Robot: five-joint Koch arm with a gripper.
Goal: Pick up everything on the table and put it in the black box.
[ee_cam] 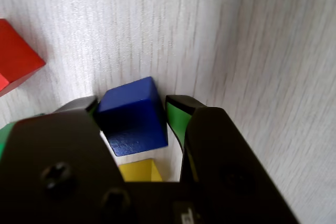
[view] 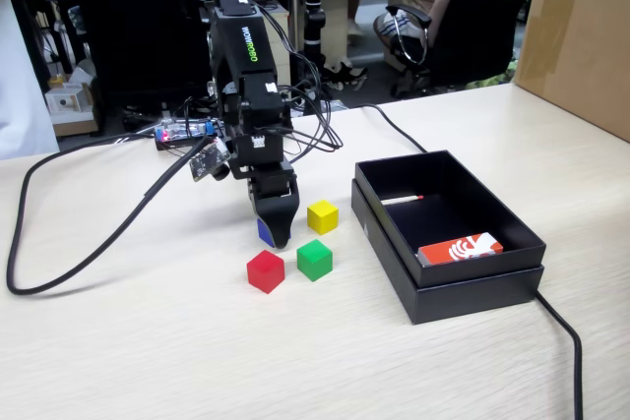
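- Plainly, little of the task is done: all four cubes sit outside the black box (view: 448, 211), which in the fixed view holds only a red-orange and white card (view: 460, 248) and a thin pale stick I cannot identify.
- At the table (view: 148, 341), the gripper (view: 277, 234) has its jaws set either side of the blue cube (ee_cam: 134, 116); the wrist view shows the cube filling the gap, both jaws touching it or nearly so. I judge it a narrow hold on the blue cube, though whether it is off the surface cannot be told.
- Beside the gripper in the fixed view, the yellow cube (view: 322, 216) lies just to its right, the green cube (view: 315, 260) to its lower right, and the red cube (view: 265, 271) just below it. All three are still to be moved.
- Room is tight at the tool: the neighbours are close enough that a sideways drag could nudge them, so a straight lift looks safest.
- Beyond the yellow and green cubes, to the gripper's right in the fixed view, the box stands with bare table between; its near wall is the edge to clear, and its open interior offers ample space.
- Black cables (view: 69, 223) trail to the gripper's left, away from the route.
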